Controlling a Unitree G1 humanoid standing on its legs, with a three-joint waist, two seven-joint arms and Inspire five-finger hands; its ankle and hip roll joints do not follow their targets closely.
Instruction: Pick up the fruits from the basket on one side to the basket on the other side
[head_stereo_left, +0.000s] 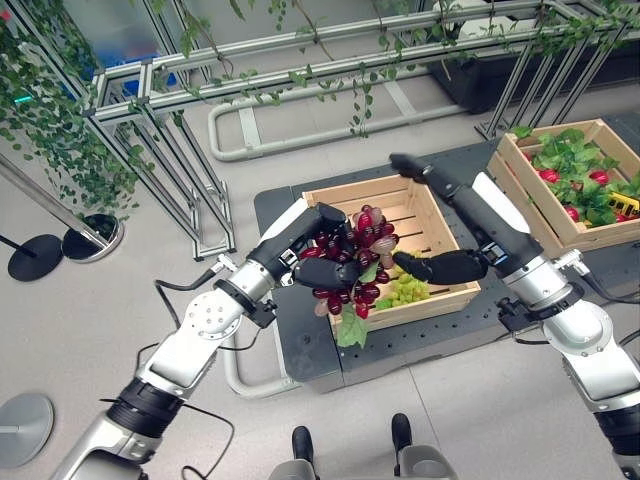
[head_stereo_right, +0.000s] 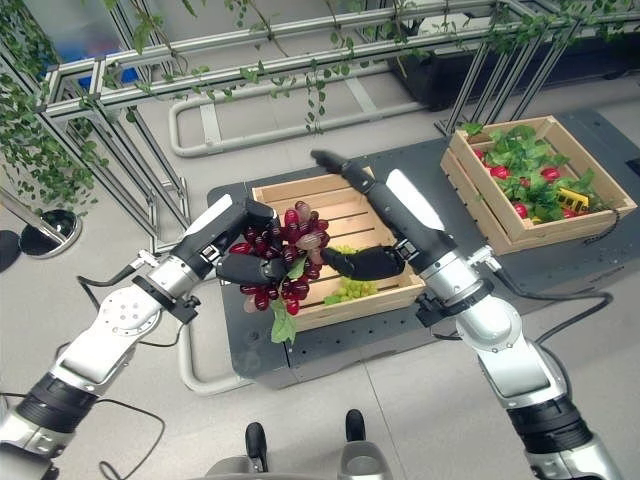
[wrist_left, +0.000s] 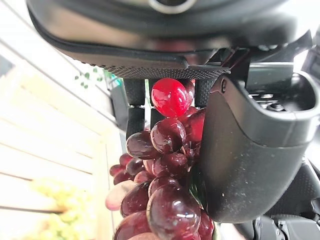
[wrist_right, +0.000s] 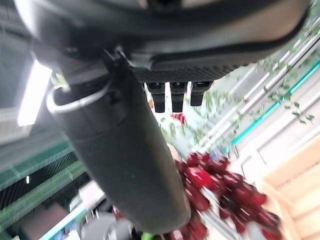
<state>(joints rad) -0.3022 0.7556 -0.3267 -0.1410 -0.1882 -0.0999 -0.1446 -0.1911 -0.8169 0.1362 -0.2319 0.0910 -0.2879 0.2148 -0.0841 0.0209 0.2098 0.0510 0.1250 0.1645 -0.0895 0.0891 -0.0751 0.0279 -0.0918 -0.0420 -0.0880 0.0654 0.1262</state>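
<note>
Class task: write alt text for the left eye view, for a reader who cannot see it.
The robot's left hand grips a red grape bunch above the near wooden crate, where green grapes lie. Its open right hand reaches in alongside.

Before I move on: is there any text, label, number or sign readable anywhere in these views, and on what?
None readable. The wooden crate, the red grape bunch held in the left hand, the open right hand and the second crate of leaves and red fruit all show no print.
</note>
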